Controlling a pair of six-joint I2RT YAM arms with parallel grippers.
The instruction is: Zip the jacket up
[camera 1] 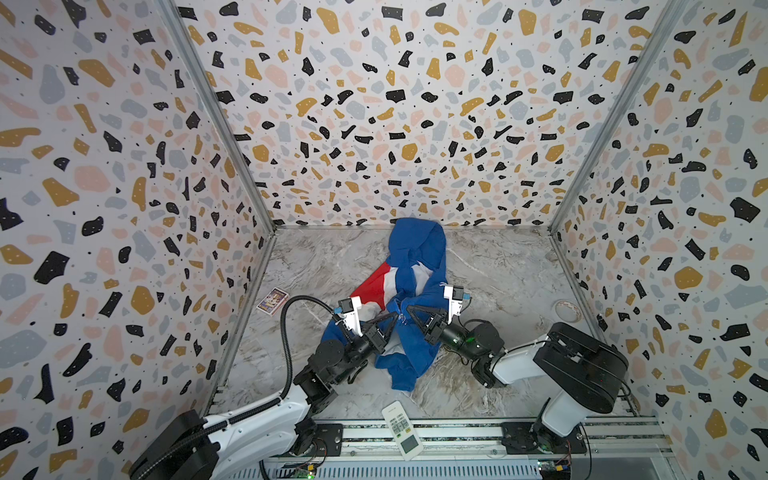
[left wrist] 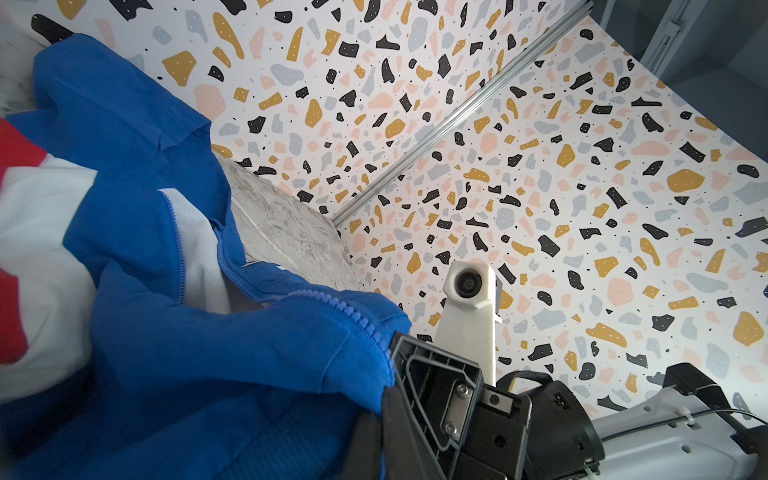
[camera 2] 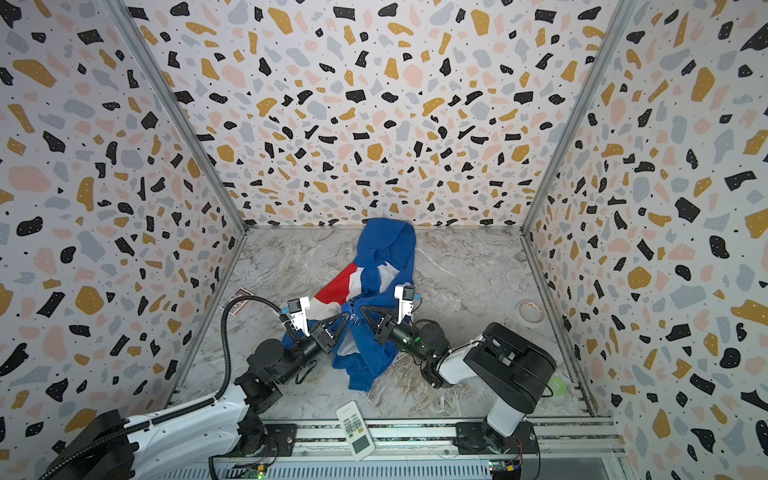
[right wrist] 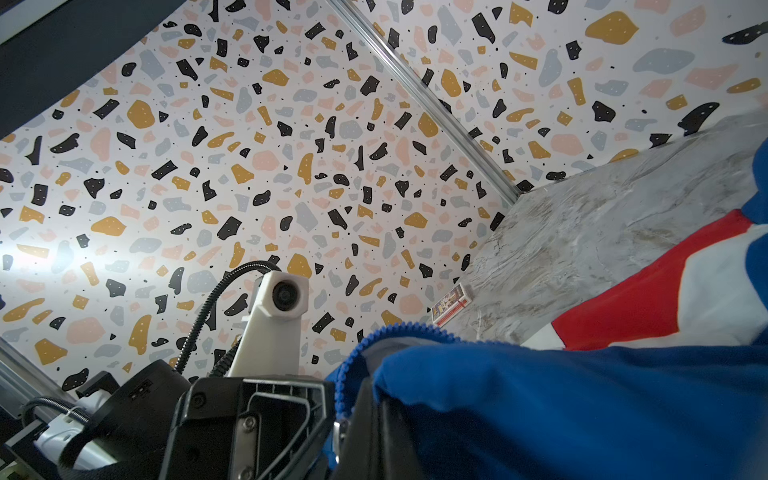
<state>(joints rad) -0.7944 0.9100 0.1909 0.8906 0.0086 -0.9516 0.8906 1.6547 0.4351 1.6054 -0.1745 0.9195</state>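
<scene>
Between both tips: jacket (camera 1: pixel 417 257), crumpled, hood (camera 1: pixel 419 241) stretched forward and away, hem (camera 1: pixel 405 374) trailing back behind. Left gripper (camera 1: pixel 392 320) clamped on one front edge; right gripper (camera 1: pixel 411 311) clamped on the facing edge, beside the zipper teeth (left wrist: pixel 357 322). Tips a short gap apart, neither nearer. Long axis of the zipper: forward from the tips toward the hood. Edges likely unjoined; probably seat first, then draw hoodward.

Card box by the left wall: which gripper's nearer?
Left. The left gripper, shut on the jacket, is right of the card box in both top views; the right gripper is farther right, beyond it.
</scene>
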